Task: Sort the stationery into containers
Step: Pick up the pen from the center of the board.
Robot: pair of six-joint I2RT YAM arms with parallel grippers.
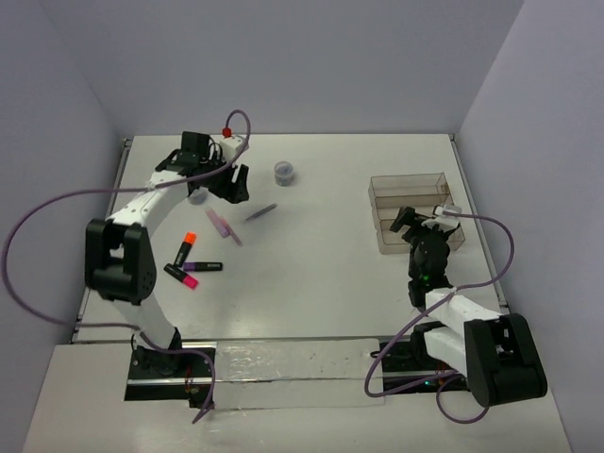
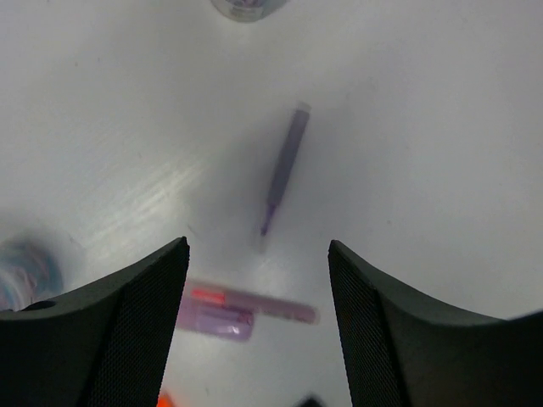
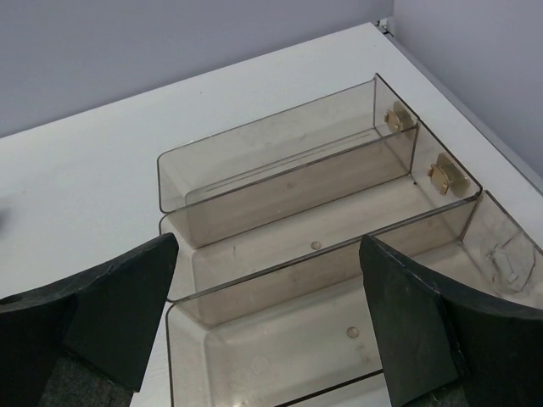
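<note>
The left jaws stand apart above the desk (image 1: 326, 283) and hold nothing. Below the gap between them a pale pink marker (image 2: 242, 312) lies flat, crosswise to the jaws. Just beyond their tips lies a grey-purple pen (image 2: 284, 165), pointing away at a slight slant. Farther out past the pen sits a small round jar (image 2: 244, 7). A second jar (image 2: 30, 271), blurred, is just outside the jaw on the left of the wrist view. Back toward that arm's base lie a black marker with an orange end (image 1: 184, 248) and a magenta marker (image 1: 184, 276). The right jaws are also apart and hold nothing. They hang over the near side of the clear tray (image 3: 271, 140), whose three long compartments run crosswise before them.
</note>
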